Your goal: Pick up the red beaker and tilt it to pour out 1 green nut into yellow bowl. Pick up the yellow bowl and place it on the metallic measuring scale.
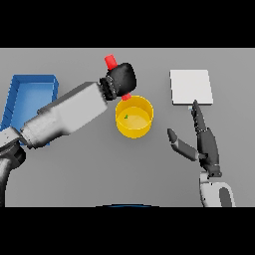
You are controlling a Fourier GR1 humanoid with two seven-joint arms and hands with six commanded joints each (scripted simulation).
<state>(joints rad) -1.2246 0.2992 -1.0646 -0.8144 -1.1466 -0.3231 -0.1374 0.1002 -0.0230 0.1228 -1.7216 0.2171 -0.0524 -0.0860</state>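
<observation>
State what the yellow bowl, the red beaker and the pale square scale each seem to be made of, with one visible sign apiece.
Yellow bowl: probably plastic; even, saturated colour, slightly glossy inside.
Red beaker, held tilted over the bowl by the left hand: likely plastic too; flat, uniform red, though mostly hidden.
Scale: pale grey flat plate, matte; could be brushed metal, but no shine confirms it.

Smooth glossy yellow bowl [134,119]; matt grey table [99,169]; pale, flat-finished scale [191,87].

Single head view, looking steeply down at the flat grey table [74,174] from the robot's side, moderately close.
</observation>
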